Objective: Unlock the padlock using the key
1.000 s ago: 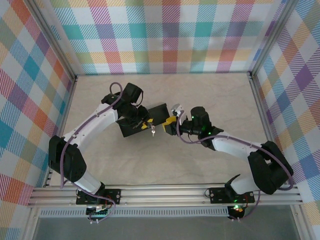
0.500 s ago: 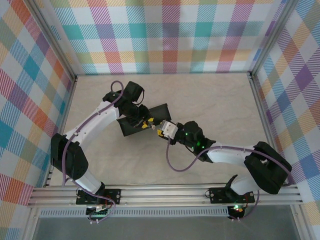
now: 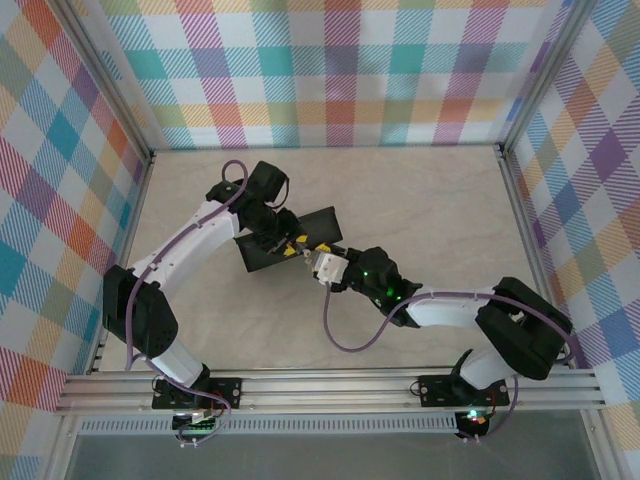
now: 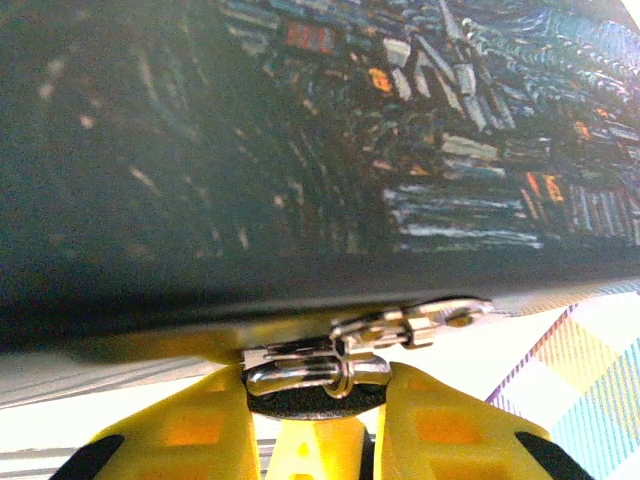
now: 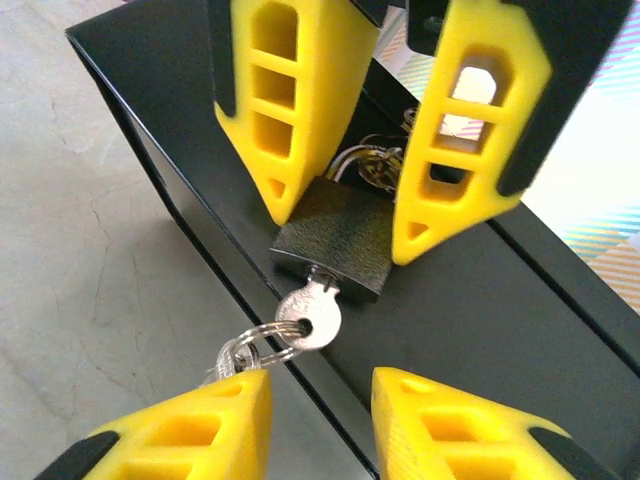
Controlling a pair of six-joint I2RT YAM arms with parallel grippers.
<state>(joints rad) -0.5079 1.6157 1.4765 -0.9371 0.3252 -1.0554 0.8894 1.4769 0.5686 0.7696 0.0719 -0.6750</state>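
Currently the small dark textured-metal padlock (image 5: 335, 238) hangs at the front edge of the black rectangular box (image 5: 480, 300), near the middle of the pale marbled bench (image 3: 420, 200). The left hand (image 5: 348, 225) pinches it, one yellow ribbed finger pressed on each upper corner. Its thin looped shackle (image 5: 347, 160) passes through a shiny metal clasp (image 4: 410, 322) under the box's dark night-sky painted lid (image 4: 300, 130). The tiny grey metal key (image 5: 318, 312) sits in the keyhole on the padlock's underside, a thin wire ring (image 5: 252, 350) dangling from its bow, with the box's wall close behind. The right hand (image 5: 322, 385) is spread just below, its fingers either side of the key; the ring lies against one fingertip, and nothing is gripped. Plaid panels (image 3: 340, 70) wall the bench.
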